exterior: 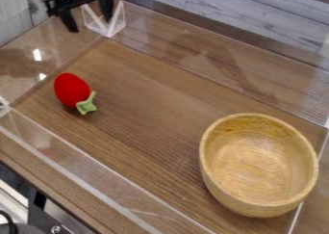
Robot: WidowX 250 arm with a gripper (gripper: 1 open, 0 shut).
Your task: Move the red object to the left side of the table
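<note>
The single view looks steeply down at an angle from above the tabletop, near enough that the bowl looms large at lower right. It faces across toward the pale wood-grain surface beyond the far edge.

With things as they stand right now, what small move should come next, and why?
Probably bring the open gripper down toward the red toy, since its jaws are apart and the toy lies away from them on the table.
</note>
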